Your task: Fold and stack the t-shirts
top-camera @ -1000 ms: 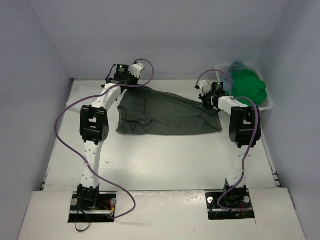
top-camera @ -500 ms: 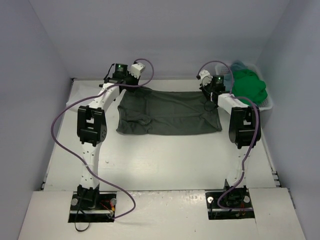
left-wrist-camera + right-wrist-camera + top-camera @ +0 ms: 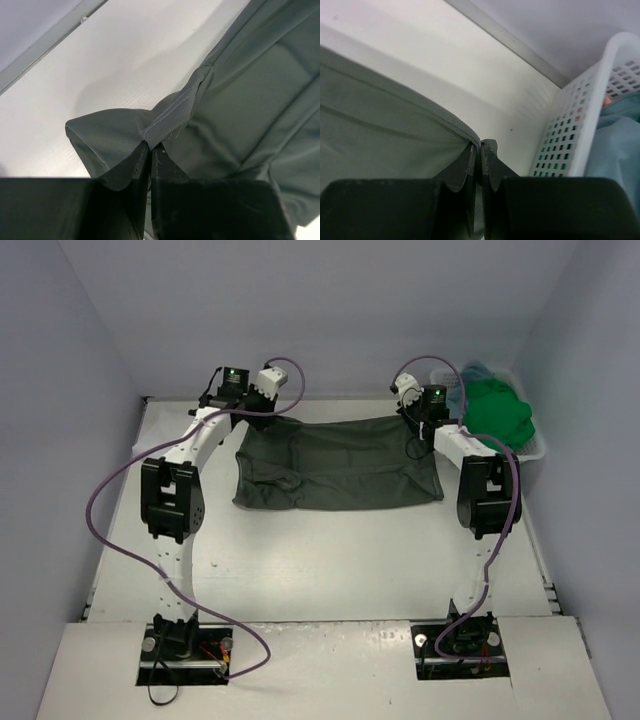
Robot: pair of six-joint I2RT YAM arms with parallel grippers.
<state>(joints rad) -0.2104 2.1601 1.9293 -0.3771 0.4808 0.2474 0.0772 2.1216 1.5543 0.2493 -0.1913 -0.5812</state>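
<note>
Shows a dark grey soft cloth t-shirt (image 3: 335, 465) spread over the far half of the white desk (image 3: 330, 560). Pinches its far corners in left gripper (image 3: 150, 147) and right gripper (image 3: 480, 145), both clamped on hem.

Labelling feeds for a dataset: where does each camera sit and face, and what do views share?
Top external: above and behind the robot, looking down at the table; left arm and right arm show whole, holding the dark grey t-shirt.
Left wrist: on the left arm, looking along its jaws, shut on the t-shirt's edge.
Right wrist: on the right arm, looking along its shut jaws on the hem, white basket beside.
Shared: all show the t-shirt; top and right wrist, the basket.
</note>
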